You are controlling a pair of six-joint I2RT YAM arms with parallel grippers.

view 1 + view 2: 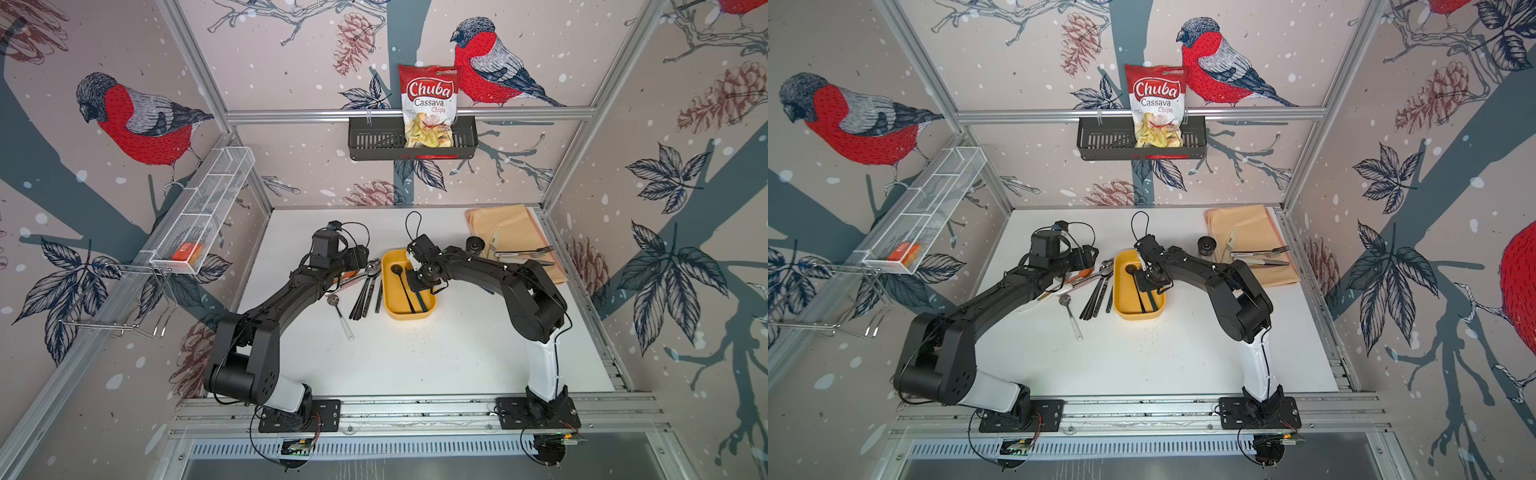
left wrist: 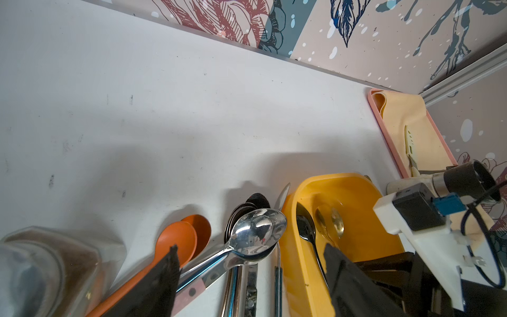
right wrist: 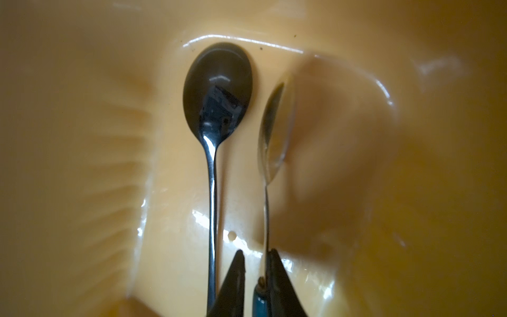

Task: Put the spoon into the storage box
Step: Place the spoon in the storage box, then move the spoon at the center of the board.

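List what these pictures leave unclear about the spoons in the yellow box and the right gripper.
- Right gripper: only the fingertips show in the right wrist view, with a small gap; whether they grip the blue-handled spoon is unclear.
- That spoon's handle: cut off by the frame edge.
- Storage box: in both top views the right arm covers part of it.
- Black spoon: its handle end is hidden behind the left gripper in the left wrist view.

light: bright, even | shadows: soft | right wrist view: blurred, glare
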